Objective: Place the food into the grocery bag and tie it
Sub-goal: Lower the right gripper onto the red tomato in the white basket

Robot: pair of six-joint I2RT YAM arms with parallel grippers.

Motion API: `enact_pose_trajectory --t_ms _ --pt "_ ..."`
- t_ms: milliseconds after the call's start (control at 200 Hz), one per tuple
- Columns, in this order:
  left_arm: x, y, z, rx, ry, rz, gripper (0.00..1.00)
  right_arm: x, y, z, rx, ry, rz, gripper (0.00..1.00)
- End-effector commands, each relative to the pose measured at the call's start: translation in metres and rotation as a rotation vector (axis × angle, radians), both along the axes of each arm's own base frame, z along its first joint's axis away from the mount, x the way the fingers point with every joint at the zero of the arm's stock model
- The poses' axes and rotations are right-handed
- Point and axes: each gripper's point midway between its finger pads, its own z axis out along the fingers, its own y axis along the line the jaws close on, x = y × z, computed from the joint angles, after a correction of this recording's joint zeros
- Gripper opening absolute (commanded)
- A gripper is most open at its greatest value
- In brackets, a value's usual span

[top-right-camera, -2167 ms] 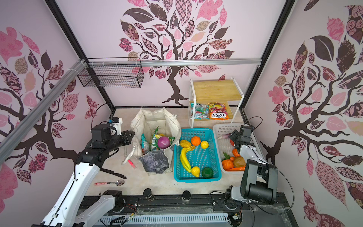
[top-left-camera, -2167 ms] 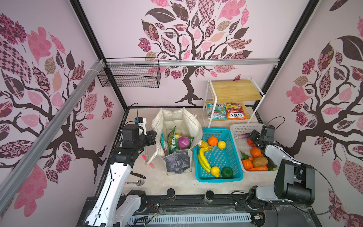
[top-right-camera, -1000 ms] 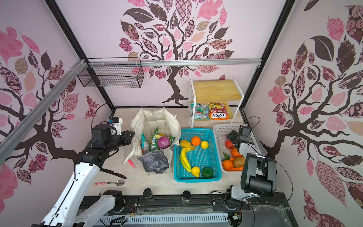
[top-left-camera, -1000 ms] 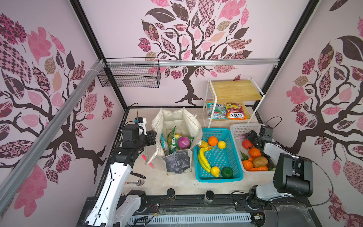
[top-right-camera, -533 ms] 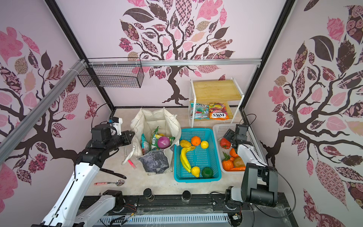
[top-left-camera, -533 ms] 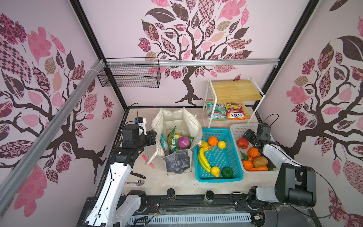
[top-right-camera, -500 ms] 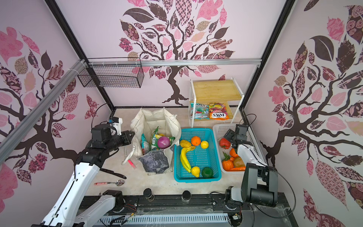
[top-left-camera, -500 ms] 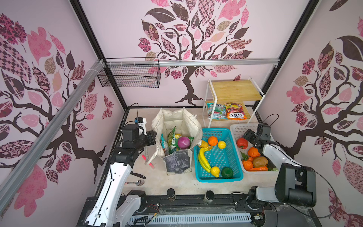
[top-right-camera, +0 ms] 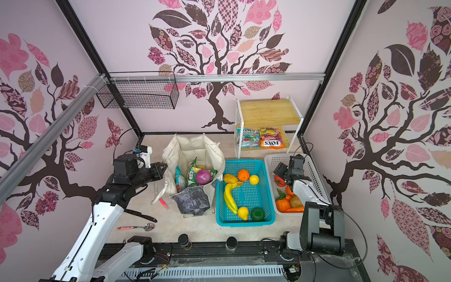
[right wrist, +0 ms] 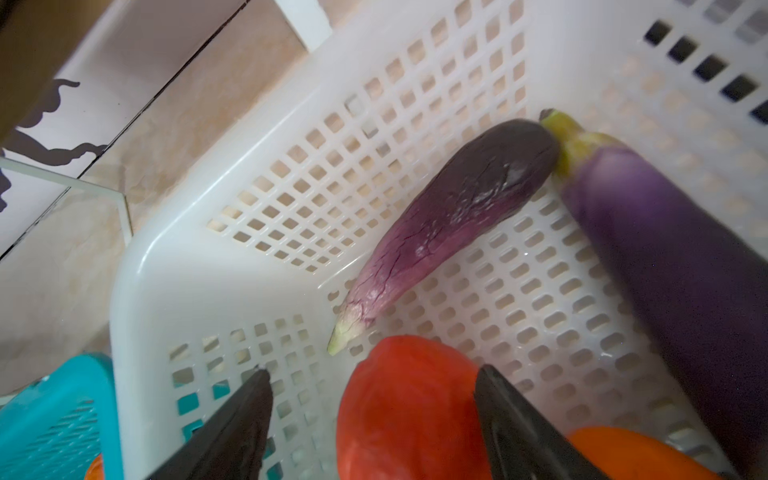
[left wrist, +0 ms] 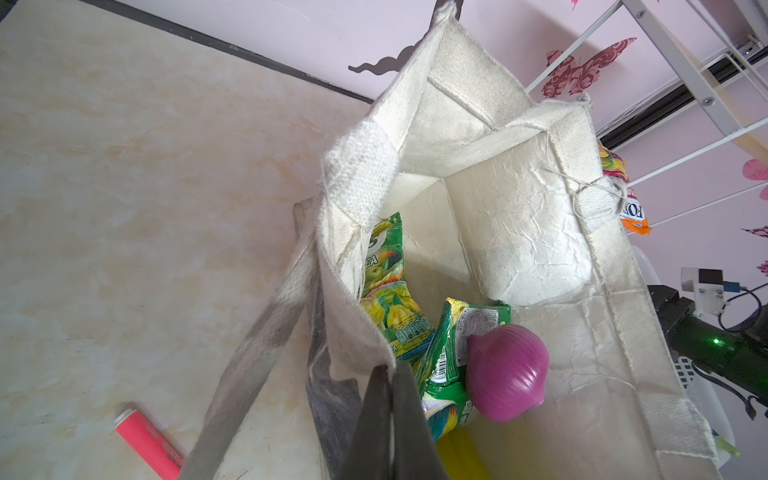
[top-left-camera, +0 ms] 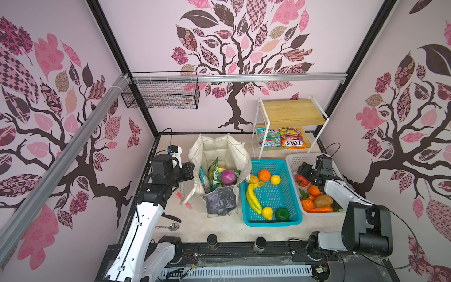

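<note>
The cream grocery bag (top-left-camera: 219, 156) (top-right-camera: 195, 151) stands open left of centre. Inside it lie a purple onion (top-left-camera: 228, 176) (left wrist: 505, 372) and green snack packets (top-left-camera: 214, 172) (left wrist: 386, 291). My left gripper (top-left-camera: 191, 171) (left wrist: 390, 370) is shut on the bag's left rim. My right gripper (top-left-camera: 301, 174) (right wrist: 372, 370) is open inside the white basket (top-left-camera: 292, 160). Its fingers straddle a red tomato (top-left-camera: 302, 180) (right wrist: 407, 415), with a gap on one side. Bananas (top-left-camera: 252, 199), an orange (top-left-camera: 264, 174) and lemons (top-left-camera: 275, 180) lie in the teal basket (top-left-camera: 246, 219).
Two purple eggplants (right wrist: 453, 216) lie beyond the tomato, and orange vegetables fill the white basket's near end. A wooden rack (top-left-camera: 290, 112) behind holds packets (top-left-camera: 280, 140). A pink marker (top-left-camera: 184, 200), a knife (top-left-camera: 170, 217) and a spoon (top-left-camera: 168, 227) lie left of the bag.
My right gripper has shifted slightly at the white basket's far end, and the red tomato now shows between its fingers. The left arm and the bag have stayed still.
</note>
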Motion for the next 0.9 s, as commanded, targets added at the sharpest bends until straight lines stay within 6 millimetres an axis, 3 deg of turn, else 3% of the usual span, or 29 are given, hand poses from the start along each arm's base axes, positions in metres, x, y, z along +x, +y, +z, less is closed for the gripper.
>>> enact_pose_trajectory --t_ms 0,600,895 --pt "-0.003 -0.001 -0.002 0.006 -0.007 -0.013 0.00 -0.007 0.011 -0.022 0.062 0.065 0.014 0.80" --pt "-0.003 0.001 -0.001 0.011 -0.013 -0.005 0.00 -0.006 0.025 -0.064 0.167 0.164 0.032 0.86" --pt "-0.003 0.001 0.001 0.012 -0.016 -0.003 0.00 0.000 0.025 -0.045 0.165 0.108 0.033 0.75"
